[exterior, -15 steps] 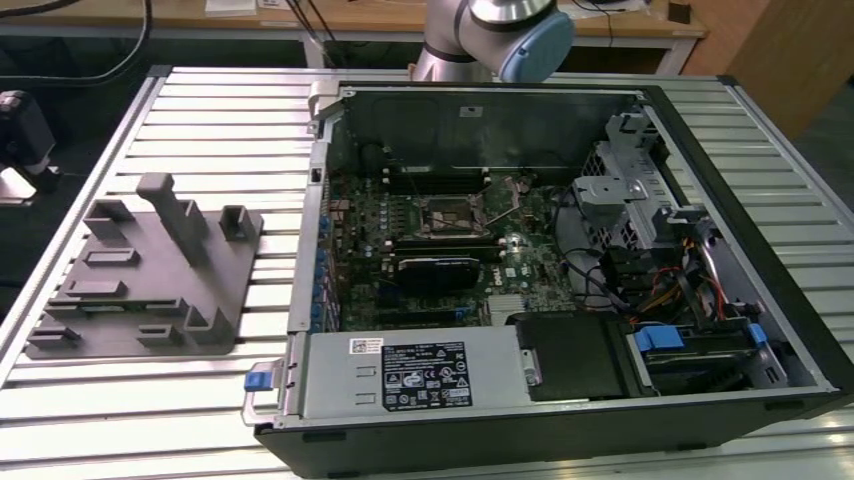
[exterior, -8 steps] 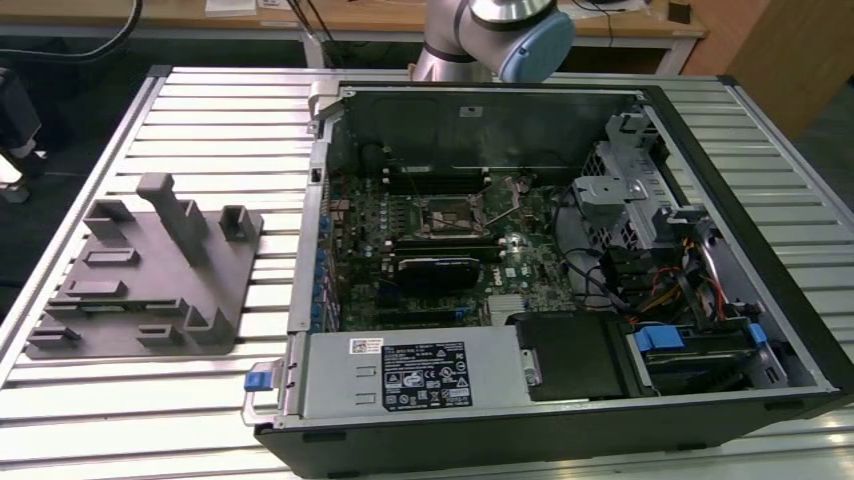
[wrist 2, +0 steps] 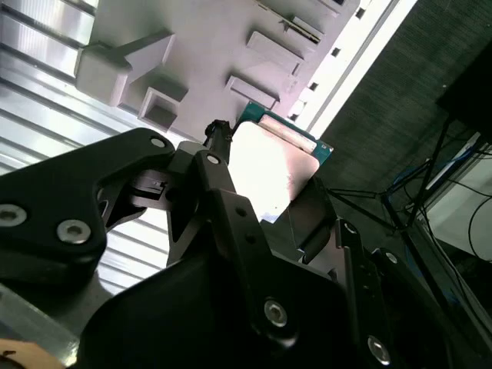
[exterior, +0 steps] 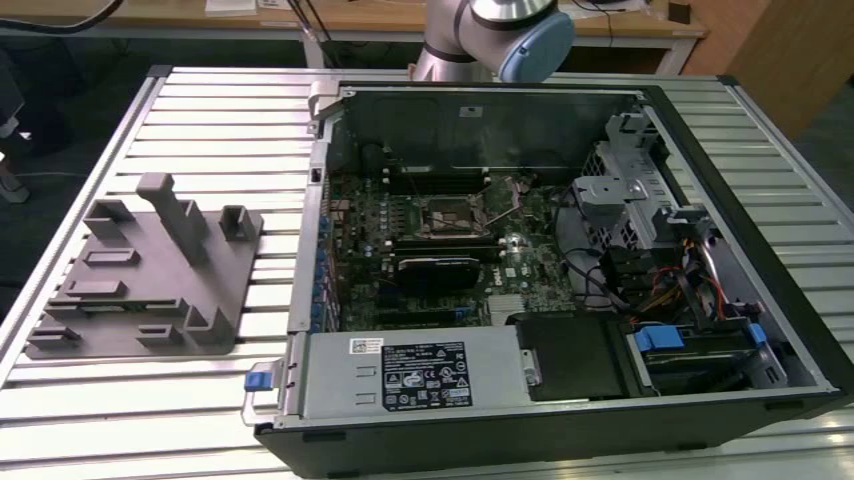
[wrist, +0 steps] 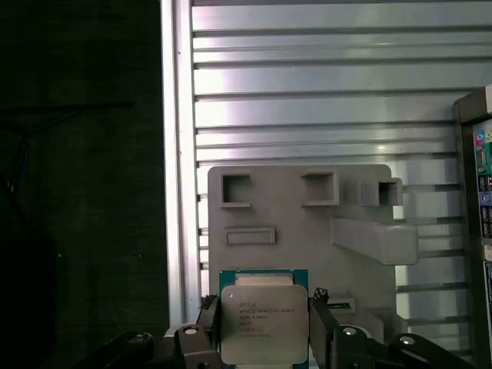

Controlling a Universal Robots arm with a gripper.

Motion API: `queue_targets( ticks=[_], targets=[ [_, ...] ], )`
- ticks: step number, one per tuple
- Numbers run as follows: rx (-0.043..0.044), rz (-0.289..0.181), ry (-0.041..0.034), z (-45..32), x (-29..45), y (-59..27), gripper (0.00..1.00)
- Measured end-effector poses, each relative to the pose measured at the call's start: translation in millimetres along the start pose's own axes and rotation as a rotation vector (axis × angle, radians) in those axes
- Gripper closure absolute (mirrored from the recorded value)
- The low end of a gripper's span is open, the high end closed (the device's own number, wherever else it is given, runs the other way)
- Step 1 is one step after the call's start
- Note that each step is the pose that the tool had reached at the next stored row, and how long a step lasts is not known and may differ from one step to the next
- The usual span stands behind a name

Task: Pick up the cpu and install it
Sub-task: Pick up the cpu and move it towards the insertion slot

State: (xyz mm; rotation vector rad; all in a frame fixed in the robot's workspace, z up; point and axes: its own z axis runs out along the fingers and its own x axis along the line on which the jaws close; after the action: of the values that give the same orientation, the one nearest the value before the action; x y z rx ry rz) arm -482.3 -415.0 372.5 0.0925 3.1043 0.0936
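Ribbed metal tabletop lies below the gripper, clenched on 2 opposite edges of the cpu over a grey fixture; pick-up looks done, and installing calls for squaring it level to the socket.

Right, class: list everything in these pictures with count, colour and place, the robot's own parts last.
table: one, silver slatted metal, under everything.
fixture: one, grey, on the table, at the exterior view's left of the case.
computer case: one, black, open, on the table.
socket: one, black, metal-framed, inside the case.
cpu: one, silver top, green rim, between the claw's fingers.
arm: one, silver and blue, beyond the case.
claw: one, black, shut on the cpu.
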Motion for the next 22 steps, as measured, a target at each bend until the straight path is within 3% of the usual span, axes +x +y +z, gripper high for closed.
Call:
queue_targets(
  ticks=[22],
  targets=[
    [-0.0001, 0.000, -0.0001, -54.8, -1.8, 3.5, 0.45]
  ],
)
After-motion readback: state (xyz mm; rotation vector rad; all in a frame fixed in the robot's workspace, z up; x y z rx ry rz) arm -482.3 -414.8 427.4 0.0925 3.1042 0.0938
